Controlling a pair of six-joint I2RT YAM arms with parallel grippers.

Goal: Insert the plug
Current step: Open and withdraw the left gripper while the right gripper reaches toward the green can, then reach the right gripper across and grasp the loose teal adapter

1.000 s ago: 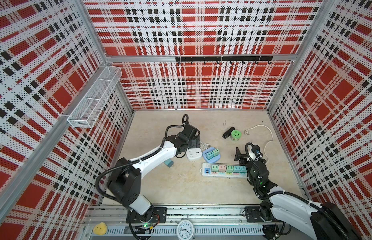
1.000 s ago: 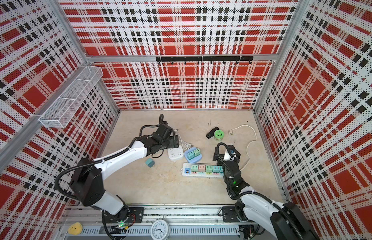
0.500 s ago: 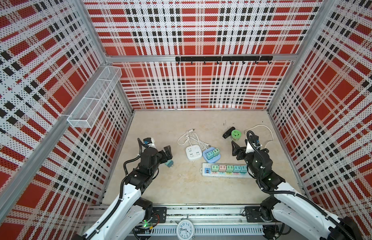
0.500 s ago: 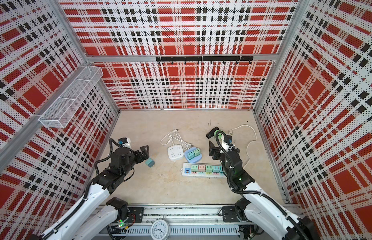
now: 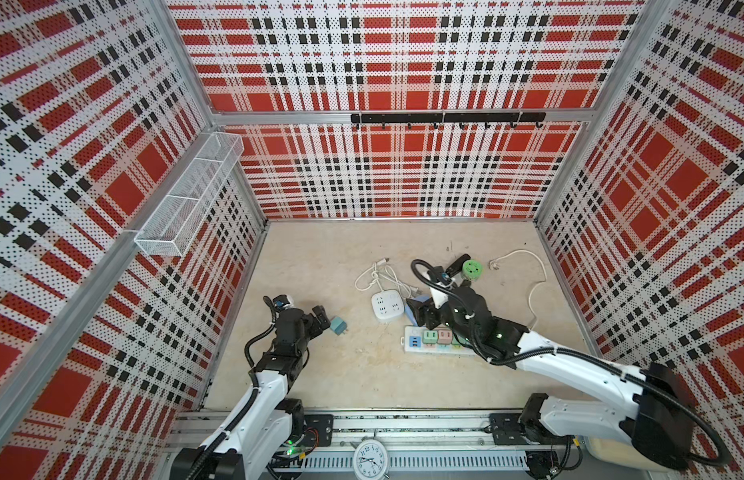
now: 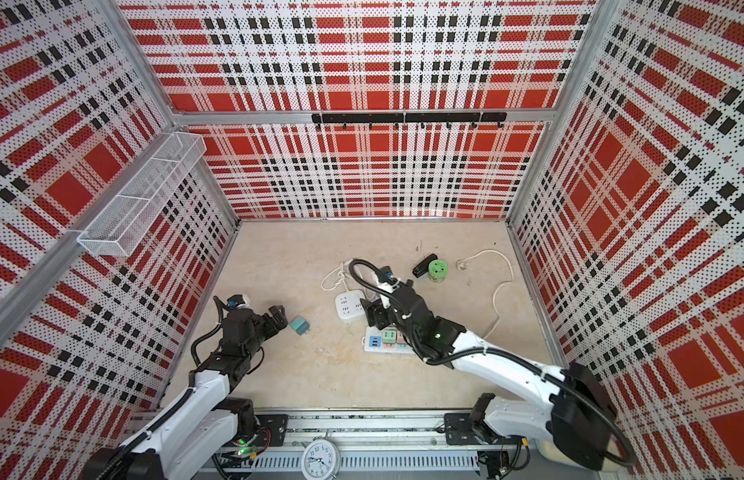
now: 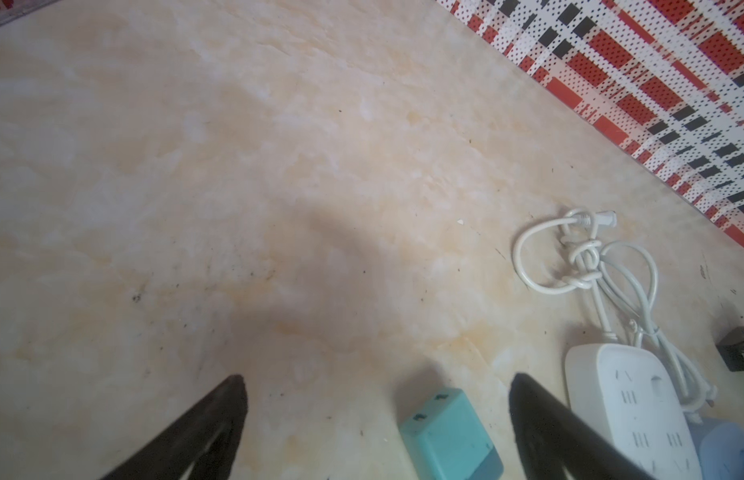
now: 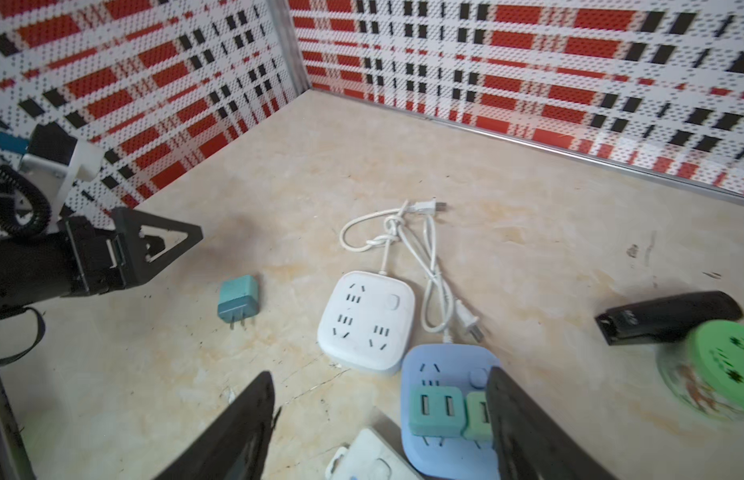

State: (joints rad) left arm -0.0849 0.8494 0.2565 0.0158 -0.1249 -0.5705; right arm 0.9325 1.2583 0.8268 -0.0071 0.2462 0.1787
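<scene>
The teal plug (image 5: 338,325) (image 6: 298,325) lies on its side on the beige floor, prongs bare (image 8: 238,299). My left gripper (image 5: 322,320) (image 6: 278,318) is open just short of it. In the left wrist view the plug (image 7: 449,432) sits loose between the spread jaws of the left gripper (image 7: 376,380), nearer one finger. My right gripper (image 5: 420,313) (image 6: 374,313) (image 8: 378,374) hangs open and empty over the blue socket (image 8: 445,365), which carries two green adapters. Beside it are the white square socket (image 5: 387,305) (image 8: 368,320) and the long power strip (image 5: 416,345) (image 6: 376,343).
The white socket's knotted cord (image 5: 374,278) lies behind it. A black object (image 5: 457,264), a green round box (image 5: 472,270) and a long white cable (image 5: 536,274) are at the back right. A wire basket (image 5: 191,195) hangs on the left wall.
My left arm has drawn back from the white socket to the left side, beside the teal plug. The right gripper has moved left over the blue socket and its jaws have narrowed somewhat.
</scene>
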